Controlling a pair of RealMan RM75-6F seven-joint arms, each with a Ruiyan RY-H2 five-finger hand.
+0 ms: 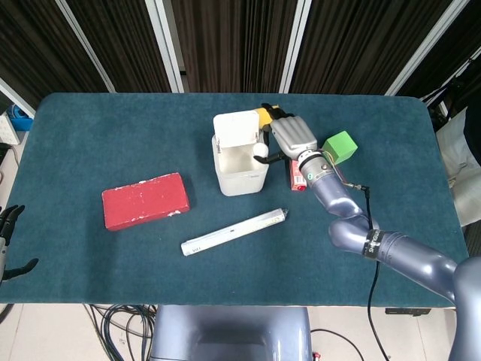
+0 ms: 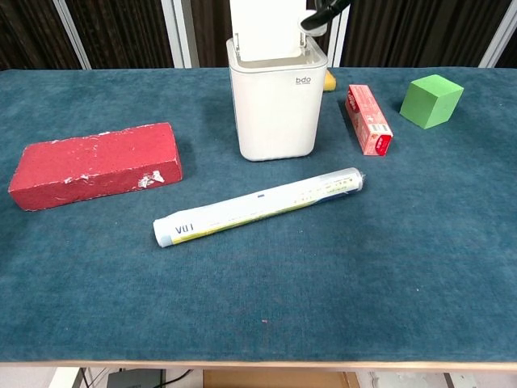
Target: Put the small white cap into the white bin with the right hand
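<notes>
The white bin [image 1: 240,171] stands near the table's middle with its lid tipped up at the back; the chest view shows its front wall [image 2: 273,105]. My right hand [image 1: 291,137] hovers at the bin's right rim and pinches the small white cap [image 1: 261,150] over the rim's edge. In the chest view only fingertips [image 2: 323,14] and the cap [image 2: 310,27] show at the top, just above the bin's right corner. My left hand [image 1: 9,241] hangs off the table's left edge, fingers apart and holding nothing.
A red brick [image 1: 145,200] lies left of the bin, a white rolled tube [image 1: 234,232] in front of it. A red box [image 1: 297,167] and a green cube [image 1: 338,147] sit to the right, a yellow sponge [image 1: 264,114] behind the bin.
</notes>
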